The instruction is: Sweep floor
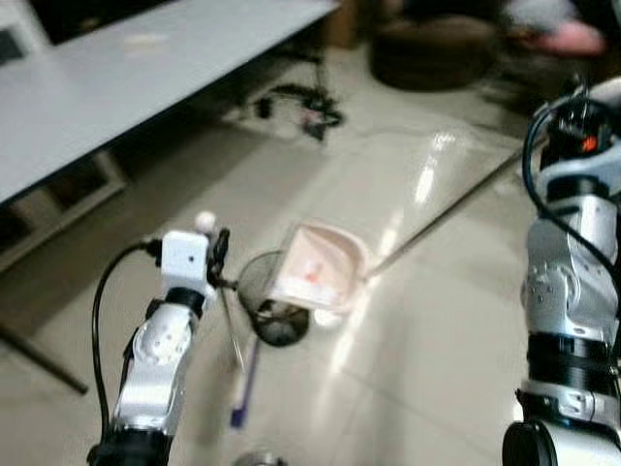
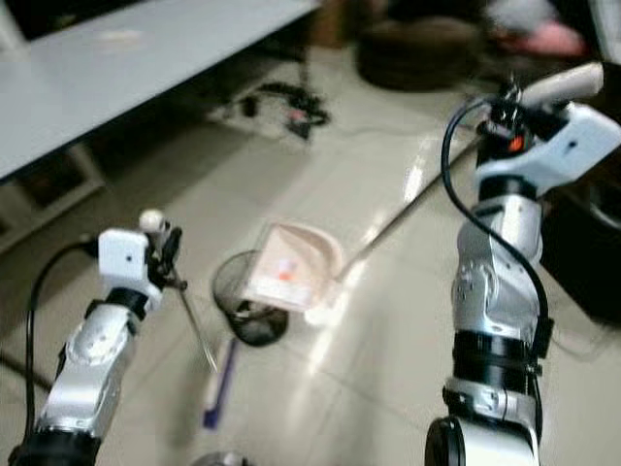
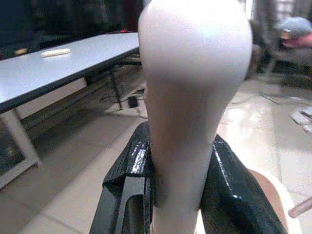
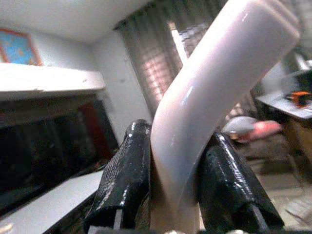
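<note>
Our left gripper (image 3: 180,195) has its two black fingers (image 3: 129,190) clamped on the white knob-ended broom handle (image 1: 205,222), whose thin rod runs down to the purple broom head (image 1: 243,388) lying on the tiled floor (image 1: 437,340). Our right gripper (image 4: 178,190) is clamped on the bent white dustpan handle (image 2: 568,83), and its long metal pole (image 1: 441,218) slants down to the pale pink dustpan (image 1: 318,267), which is tipped over the top of a small black wire bin (image 1: 267,301) just beside the broom. We see a grey table (image 1: 116,68) at our left and tangled cables (image 1: 301,107) under its far end, and we can read no writing or labels anywhere.
</note>
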Controlling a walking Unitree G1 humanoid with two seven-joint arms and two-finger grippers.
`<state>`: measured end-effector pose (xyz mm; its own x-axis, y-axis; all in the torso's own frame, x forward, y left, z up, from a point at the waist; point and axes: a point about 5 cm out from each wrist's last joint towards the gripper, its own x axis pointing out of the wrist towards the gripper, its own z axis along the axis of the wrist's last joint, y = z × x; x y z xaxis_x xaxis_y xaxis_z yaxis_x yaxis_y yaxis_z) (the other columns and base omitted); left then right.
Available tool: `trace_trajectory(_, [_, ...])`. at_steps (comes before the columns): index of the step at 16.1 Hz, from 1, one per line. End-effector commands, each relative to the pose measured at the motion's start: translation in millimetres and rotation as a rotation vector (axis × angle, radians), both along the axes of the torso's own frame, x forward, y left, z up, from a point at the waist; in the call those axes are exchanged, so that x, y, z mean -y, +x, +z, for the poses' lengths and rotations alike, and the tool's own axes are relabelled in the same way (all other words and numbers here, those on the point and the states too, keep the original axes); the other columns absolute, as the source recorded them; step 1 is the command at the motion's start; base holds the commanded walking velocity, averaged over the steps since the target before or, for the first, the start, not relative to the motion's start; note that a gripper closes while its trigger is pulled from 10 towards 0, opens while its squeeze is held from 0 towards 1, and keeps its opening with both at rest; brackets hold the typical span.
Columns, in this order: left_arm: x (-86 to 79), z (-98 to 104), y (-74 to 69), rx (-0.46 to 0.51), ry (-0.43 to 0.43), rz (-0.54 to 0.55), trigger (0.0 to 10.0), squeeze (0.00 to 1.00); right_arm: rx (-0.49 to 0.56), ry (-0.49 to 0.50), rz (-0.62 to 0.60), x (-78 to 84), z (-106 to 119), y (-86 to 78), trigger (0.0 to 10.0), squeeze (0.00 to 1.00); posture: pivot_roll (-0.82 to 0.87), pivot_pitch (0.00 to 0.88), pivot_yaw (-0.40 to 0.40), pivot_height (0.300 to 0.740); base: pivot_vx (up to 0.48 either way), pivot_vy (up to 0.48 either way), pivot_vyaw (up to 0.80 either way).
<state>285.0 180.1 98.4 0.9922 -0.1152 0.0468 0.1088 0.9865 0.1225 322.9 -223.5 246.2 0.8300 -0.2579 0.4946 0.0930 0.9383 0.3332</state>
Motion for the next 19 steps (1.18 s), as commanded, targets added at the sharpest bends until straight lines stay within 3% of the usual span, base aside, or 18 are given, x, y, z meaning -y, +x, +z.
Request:
trace_trajectory(1, [-8.3,7,1.1,0.027,0.04,0.014,10.0,0.0,0.061,0.034,0.037,-8.9,12,-0.1,10.0,0.0,0.03,0.036,0.041,0.74,0.39,0.0,0.0])
trace_trajectory(8, [-7.3,6,0.6,0.019,0.044,0.006,10.0,0.0,0.06,0.036,0.024,-6.1,10,-0.7,10.0,0.0,0.03,0.04,0.045,0.74,0.386,0.0,0.0])
trace_trajectory(15, [-7.5,4,-0.6,0.008,0.049,0.017,10.0,0.0,0.058,0.029,0.003,-2.3,8,-0.2,10.0,0.0,0.04,0.052,0.049,0.74,0.0,0.0,0.0])
trace_trajectory(19, [-6.8,5,-0.2,0.01,0.052,0.018,10.0,0.0,0.103,-0.053,0.029,-13.6,7,6.5,10.0,0.0,0.04,0.052,0.049,0.74,0.0,0.0,0.0])
